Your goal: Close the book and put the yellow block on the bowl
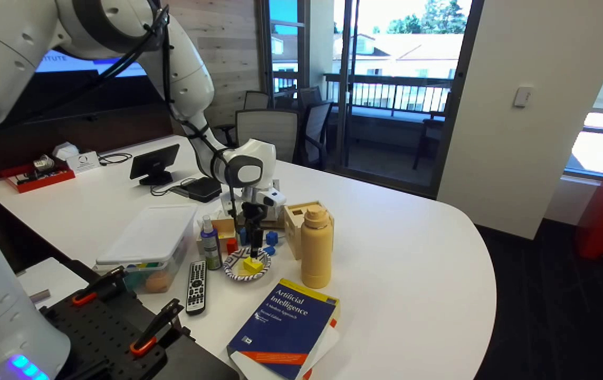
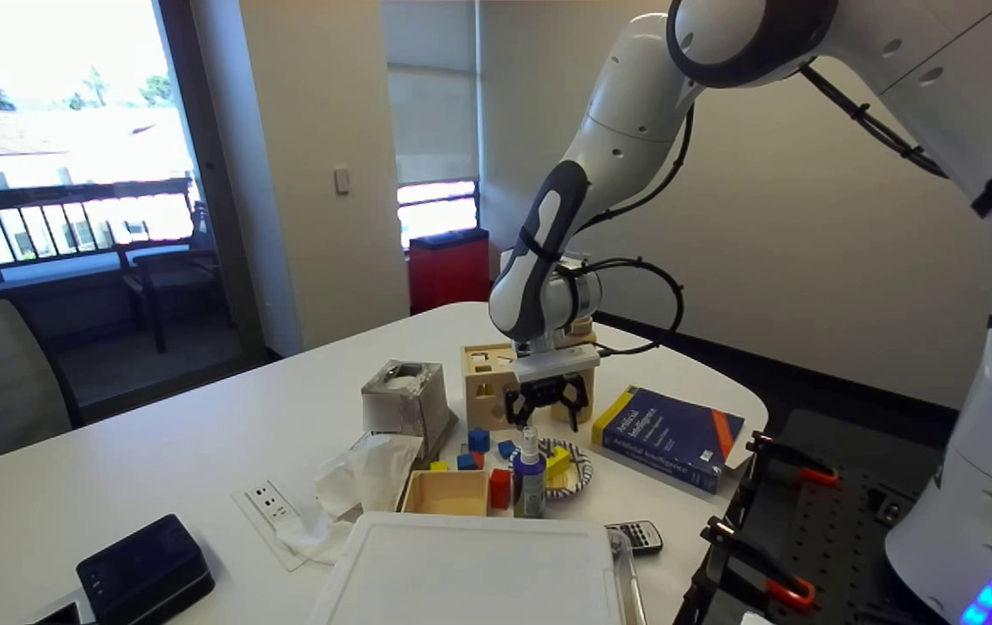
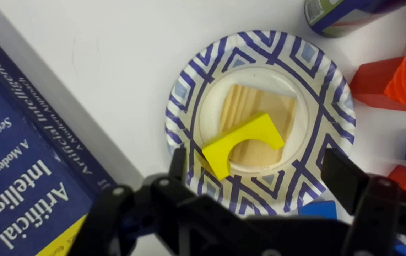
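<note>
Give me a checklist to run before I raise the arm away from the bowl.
1. The book closed: ok, title side up.
2. The yellow block in the bowl: ok, lying over a wooden block.
3. The fingers open: ok, spread apart.
4. The yellow block released: ok, apart from both fingers.
5. The yellow block steady: cannot tell from stills.
6. Height of the fingers above the bowl: several centimetres.

On your white table [image 1: 412, 264], book [image 1: 285, 324] and remote [image 1: 196, 287] lie near the robot-side edge, bowl [image 3: 207, 69] farther in, red tray [image 1: 45, 183] by a corner.
</note>
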